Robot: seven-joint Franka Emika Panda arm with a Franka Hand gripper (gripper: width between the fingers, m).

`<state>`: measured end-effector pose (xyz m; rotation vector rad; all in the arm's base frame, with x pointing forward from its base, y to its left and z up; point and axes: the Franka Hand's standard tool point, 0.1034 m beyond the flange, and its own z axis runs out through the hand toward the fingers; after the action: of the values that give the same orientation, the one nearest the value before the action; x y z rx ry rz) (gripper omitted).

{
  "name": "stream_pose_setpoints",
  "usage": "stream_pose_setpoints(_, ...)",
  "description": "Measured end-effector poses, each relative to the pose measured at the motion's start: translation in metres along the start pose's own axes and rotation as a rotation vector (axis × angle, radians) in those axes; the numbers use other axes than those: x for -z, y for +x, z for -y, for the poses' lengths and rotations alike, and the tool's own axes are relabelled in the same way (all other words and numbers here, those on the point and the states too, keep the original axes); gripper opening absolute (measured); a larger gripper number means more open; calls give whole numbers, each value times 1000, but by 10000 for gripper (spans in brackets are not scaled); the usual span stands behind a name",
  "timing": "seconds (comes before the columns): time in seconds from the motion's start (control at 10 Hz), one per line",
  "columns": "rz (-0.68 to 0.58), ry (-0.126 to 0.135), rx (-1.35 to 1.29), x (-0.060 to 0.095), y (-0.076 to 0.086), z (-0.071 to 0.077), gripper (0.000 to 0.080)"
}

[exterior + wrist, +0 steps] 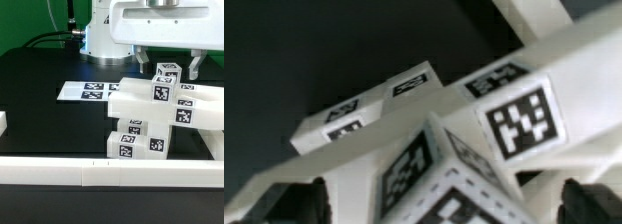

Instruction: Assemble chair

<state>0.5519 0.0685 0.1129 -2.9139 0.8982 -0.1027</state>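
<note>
Nearest the camera, the border rail [110,175] is seen; behind it the chair [155,112] stands directly below the spread gripper [168,62], nothing being pinched.

A black counter [40,110] fills the scene. A long white border rail [60,173] runs along its near edge. Behind it, the backdrop is bright green.

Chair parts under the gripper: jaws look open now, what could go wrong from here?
1. The chair assembly stands stacked and tilted with nothing gripping it, so it may tip or shift.
2. The open gripper straddles the top tagged post; lifting off-centre could snag and drag it.
3. The border rail sits close, limiting room.
</note>
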Motion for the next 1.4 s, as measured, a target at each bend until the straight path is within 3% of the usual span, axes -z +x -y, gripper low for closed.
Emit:
stream_pose_setpoints(0.5, 13, -38, 487, -4, 3, 0, 649)
stream_pose_setpoints(0.8, 8, -48, 601, -5, 3, -3, 649)
stream_pose_setpoints(1.0, 8, -48, 594, -5, 3, -3, 384)
stream_pose_setpoints(1.1, 8, -48, 591, -5, 3, -3, 384)
stream_pose_setpoints(1.2, 7, -48, 572, -5, 3, -3, 265)
stream_pose_setpoints(1.4, 7, -47, 550, -5, 3, -3, 265)
